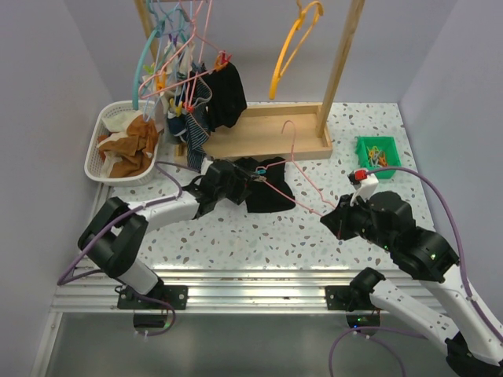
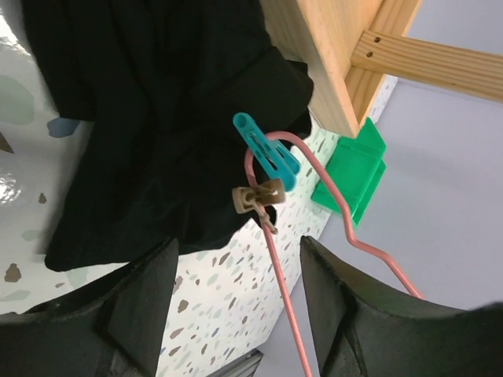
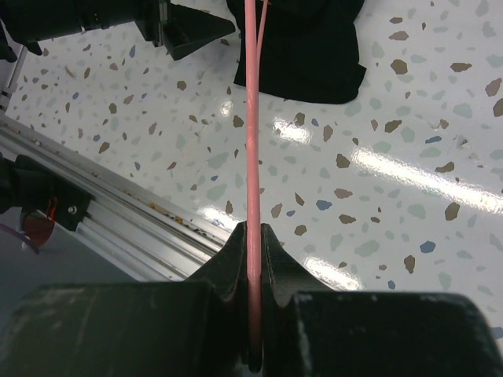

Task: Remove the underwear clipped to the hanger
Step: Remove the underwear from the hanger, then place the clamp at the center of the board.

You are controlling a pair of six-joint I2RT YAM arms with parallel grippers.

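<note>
The limp black cloth underwear is lying on the speckled white table, hanging off a thin pink wire hanger with 2 clips at the cloth's edge (1 teal plastic peg, 1 tan peg). The right gripper is pinched tight on the hanger wire. The left gripper sits just beside the pegs, jaws apart, gripping nothing.

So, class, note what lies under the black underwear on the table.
The speckled table shows around the underwear, which rests on it. A teal clip and a beige clip sit at its edge on the pink hanger. Anything beneath the cloth is covered.
</note>
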